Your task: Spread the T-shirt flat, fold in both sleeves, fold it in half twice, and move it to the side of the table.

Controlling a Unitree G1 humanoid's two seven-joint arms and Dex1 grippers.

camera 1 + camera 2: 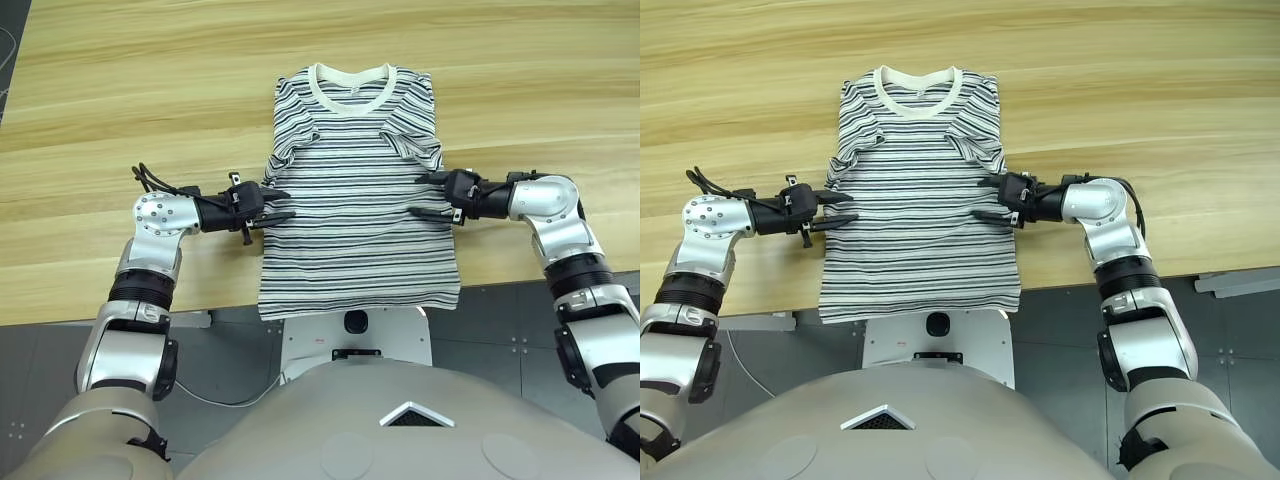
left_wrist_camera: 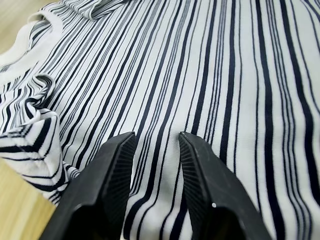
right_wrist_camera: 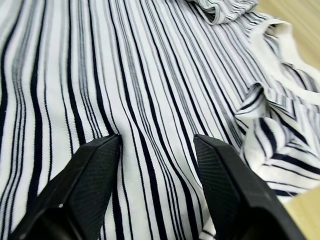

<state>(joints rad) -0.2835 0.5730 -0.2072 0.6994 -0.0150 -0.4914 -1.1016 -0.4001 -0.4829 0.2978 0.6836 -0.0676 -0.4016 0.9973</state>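
Left eye view: striped T-shirt (image 1: 352, 240) is lying mid-counter (image 1: 140, 90), sleeves folded in, hem overhanging at 6 o'clock. Left gripper (image 1: 284, 205) at 9 and right gripper (image 1: 420, 195) at 3 are resting at its edges, jaws open, holding nothing. Soft, limp, light cloth, probably best pinched at the side edges

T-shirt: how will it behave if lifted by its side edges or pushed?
Likely floppy: the T-shirt puckers at the folded-in sleeves and its hem droops over the table edge, so the middle would probably sag between the left hand and right hand. Looks thin, so probably light. A push would likely bunch it rather than slide it.
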